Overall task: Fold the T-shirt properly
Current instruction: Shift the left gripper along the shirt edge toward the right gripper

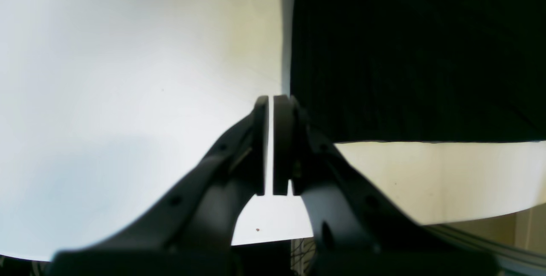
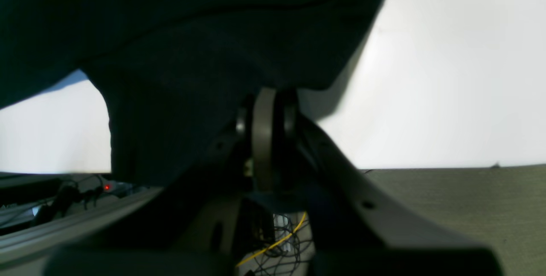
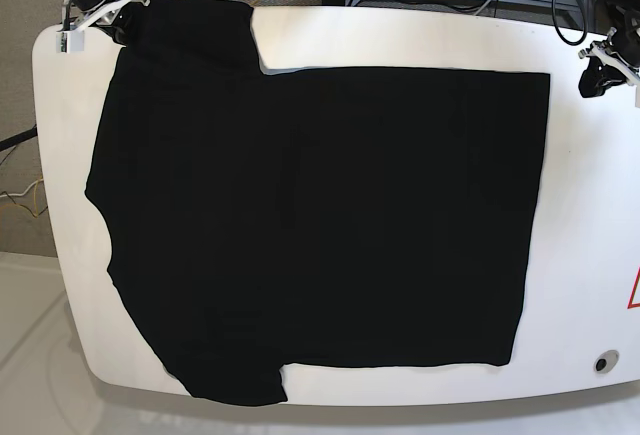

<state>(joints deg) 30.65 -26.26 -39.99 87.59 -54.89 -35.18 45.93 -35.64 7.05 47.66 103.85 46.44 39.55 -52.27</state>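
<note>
Fingers (image 2: 268,109) of our right gripper were clamped on a sleeve of the T-shirt (image 3: 320,215), spread flat across the surface (image 3: 590,215); our left fingers (image 1: 279,114) were together, empty. We judged a slow, taut pull best.

Legible text: none. One sign only: the red edge of a triangular mark (image 3: 634,289) on the white surface (image 3: 585,205), cut off by the frame, its content unreadable.

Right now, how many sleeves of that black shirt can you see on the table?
2. One sleeve lies at the table's far edge, by the right gripper. The other sleeve lies at the near edge. Both are on the T-shirt's same end.
</note>
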